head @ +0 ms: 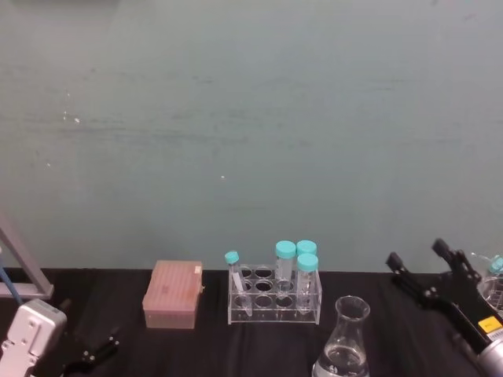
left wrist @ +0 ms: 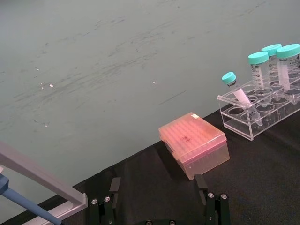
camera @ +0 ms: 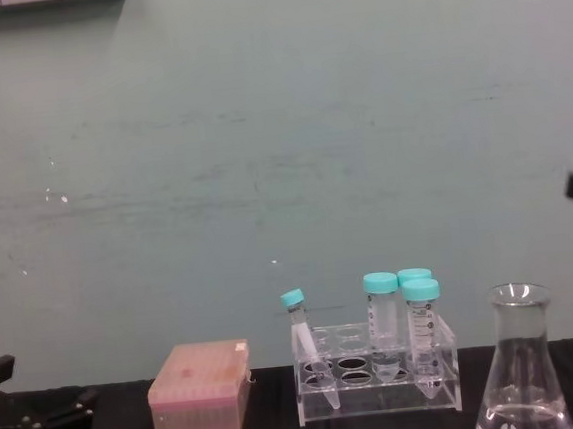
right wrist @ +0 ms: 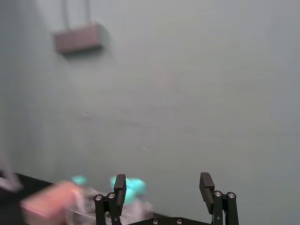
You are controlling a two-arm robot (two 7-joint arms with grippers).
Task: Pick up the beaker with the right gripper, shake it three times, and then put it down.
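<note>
The head camera looks forward and down, the chest camera lower and level, both sharing the clear plastic tube rack [head: 274, 302] and clear glass conical beaker [head: 346, 345], while the 2 wrist cameras face the pale green wall [left wrist: 117, 70].

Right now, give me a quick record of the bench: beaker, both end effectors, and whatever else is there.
beaker: upright on the table, not held
right end effector: open, raised right of the beaker, apart from it
left end effector: open, low at the table's left
rack: four teal-capped tubes, one tilted
pink box: left of the rack
</note>
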